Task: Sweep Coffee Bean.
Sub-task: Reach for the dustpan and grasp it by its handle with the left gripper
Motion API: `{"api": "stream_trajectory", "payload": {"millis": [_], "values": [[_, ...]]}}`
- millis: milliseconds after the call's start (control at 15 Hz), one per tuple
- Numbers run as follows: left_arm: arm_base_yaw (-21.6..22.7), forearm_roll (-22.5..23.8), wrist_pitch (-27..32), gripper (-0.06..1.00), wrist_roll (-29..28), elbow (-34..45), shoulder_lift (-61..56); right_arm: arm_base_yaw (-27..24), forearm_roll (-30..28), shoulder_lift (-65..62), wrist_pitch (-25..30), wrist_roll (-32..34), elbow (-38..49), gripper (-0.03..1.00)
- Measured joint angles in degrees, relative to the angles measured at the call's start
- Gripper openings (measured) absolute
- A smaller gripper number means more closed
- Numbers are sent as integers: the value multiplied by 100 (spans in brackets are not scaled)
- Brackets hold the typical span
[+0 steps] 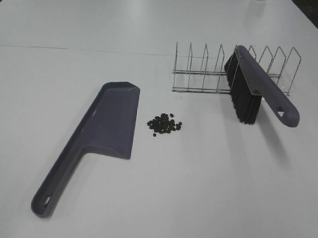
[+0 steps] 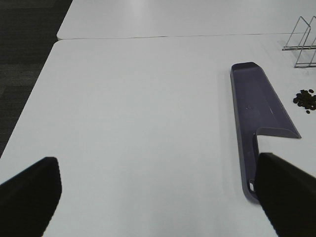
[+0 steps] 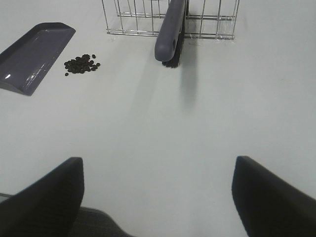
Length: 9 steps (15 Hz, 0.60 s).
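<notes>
Left pincer (image 2: 158,197) spread wide, empty, hovering over table (image 2: 123,98), right pincer (image 3: 159,197) likewise

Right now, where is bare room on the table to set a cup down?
Bare: the near table, right of the dustpan handle and in front of the coffee beans; also beyond the dustpan, left of the wire rack. Crowded: between dustpan, beans and brush.

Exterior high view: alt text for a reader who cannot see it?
A small pile of dark coffee beans lies on a white table, between a purple plastic dustpan on the left and a purple black-bristled brush propped in a wire rack.
</notes>
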Motion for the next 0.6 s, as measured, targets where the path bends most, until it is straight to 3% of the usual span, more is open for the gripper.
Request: {"api": "stream_trajectory", "payload": {"millis": [333, 600], "values": [[0, 0, 0, 99, 0, 0, 0, 0, -6, 0, 0, 0, 0, 73], [0, 0, 0, 99, 0, 0, 0, 0, -6, 0, 0, 0, 0, 97]]}}
